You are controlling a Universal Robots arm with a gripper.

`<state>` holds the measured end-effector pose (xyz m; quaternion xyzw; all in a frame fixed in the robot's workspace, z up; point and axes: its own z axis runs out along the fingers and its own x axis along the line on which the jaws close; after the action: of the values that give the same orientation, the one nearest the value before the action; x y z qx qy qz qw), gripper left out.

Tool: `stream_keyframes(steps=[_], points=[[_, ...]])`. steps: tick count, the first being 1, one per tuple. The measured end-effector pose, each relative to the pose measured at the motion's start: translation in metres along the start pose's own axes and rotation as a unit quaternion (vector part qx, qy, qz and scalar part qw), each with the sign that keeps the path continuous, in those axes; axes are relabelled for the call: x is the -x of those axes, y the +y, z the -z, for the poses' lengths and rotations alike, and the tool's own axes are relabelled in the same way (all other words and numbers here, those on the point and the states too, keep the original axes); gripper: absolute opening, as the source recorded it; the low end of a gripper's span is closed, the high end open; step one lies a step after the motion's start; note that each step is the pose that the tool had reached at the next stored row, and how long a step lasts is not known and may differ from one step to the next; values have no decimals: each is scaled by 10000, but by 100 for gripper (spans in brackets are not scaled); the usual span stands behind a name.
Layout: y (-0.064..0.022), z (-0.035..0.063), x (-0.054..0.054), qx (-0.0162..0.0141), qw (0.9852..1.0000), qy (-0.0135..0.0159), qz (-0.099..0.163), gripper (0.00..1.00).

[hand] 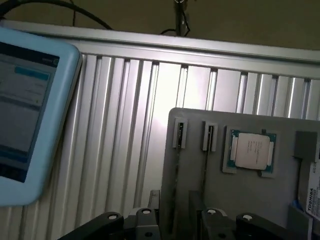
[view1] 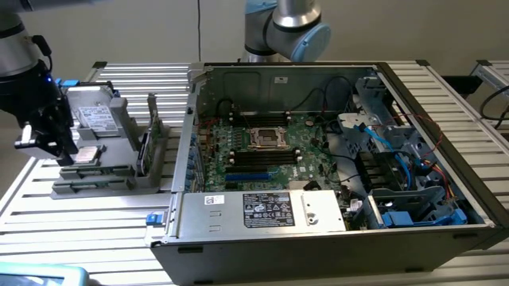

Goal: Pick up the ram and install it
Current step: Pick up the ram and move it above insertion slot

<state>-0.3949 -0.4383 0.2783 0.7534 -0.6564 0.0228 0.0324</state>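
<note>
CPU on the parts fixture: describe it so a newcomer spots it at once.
On the exterior view's left of the open computer case, a grey parts fixture sits on the slatted table. On it, the CPU lies flat between two narrow slots and a Toshiba-labelled hard drive. It alone is a square silver plate with a green rim.

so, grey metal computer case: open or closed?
Open. The grey metal computer case has no side cover; its green motherboard lies exposed.
</note>
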Motion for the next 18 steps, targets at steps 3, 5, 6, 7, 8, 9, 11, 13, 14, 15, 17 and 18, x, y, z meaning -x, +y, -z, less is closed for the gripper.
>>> stream_keyframes(steps=[3,5,6,7,8,9,11,13,14,15,17,18], points=[[-1,-40,3,-21,9996,5,274,37],[-1,-72,6,-35,9990,8,453,37],[-2,-92,7,-42,9985,10,541,37],[-2,-109,7,-46,9982,11,601,37],[-1,-128,5,-49,9980,12,638,37],[0,-146,-3,-49,9979,12,646,37],[1,-185,-33,-50,9979,10,645,37],[1,-223,-61,-50,9980,2,631,37],[1,-243,-68,-52,9981,-5,607,37],[1,-261,-69,-50,9984,-19,565,37],[2,-284,-69,-50,9989,-58,467,37],[2,-294,-68,-49,9991,-82,410,37]])
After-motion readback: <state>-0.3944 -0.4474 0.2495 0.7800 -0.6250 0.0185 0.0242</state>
